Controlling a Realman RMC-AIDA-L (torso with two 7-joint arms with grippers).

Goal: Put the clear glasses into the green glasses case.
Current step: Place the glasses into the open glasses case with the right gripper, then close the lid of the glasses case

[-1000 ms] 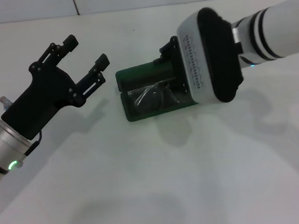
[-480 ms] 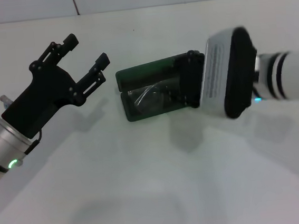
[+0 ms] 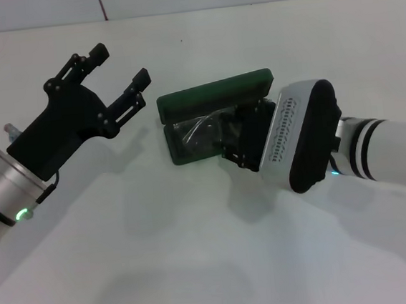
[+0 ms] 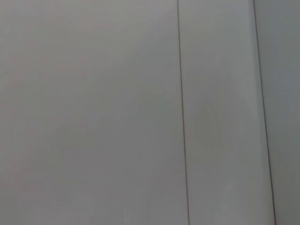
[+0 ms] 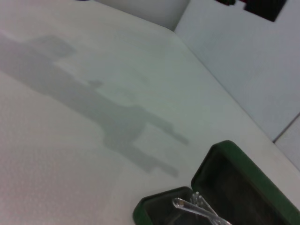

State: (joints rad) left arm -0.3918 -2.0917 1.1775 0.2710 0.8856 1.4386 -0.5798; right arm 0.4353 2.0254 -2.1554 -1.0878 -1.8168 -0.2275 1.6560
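Head view shows the right hand point(image 3: 240, 147) lowered close to the white worktop point(image 3: 214, 266), where 1 second ago it sat over the far side of the dark green oblong hinged glasses case point(image 3: 211, 122), hiding the right half of the lid. The lid's long edge now shows along its whole length, standing up behind the tray. The hand's black fingers hang over the right end of the tray, partly open.

The clear, fully transparent plastic wraparound glasses point(image 3: 199, 128) lie inside the tray of the case, along most of its length, as they did 1 second ago; the right wrist view confirms a thin clear arm point(image 5: 197, 208) resting on the lining inside the open case point(image 5: 225, 187).

The left hand point(image 3: 117, 85) hovers spread wide above the worktop just left of the case, in nearly the same pose as 1 second ago, holding nothing. The left wrist view shows only a pale panelled surface.

As a judgement, the placing looks done: the glasses are in, the right arm has moved down toward the case, and only the open lid remains.
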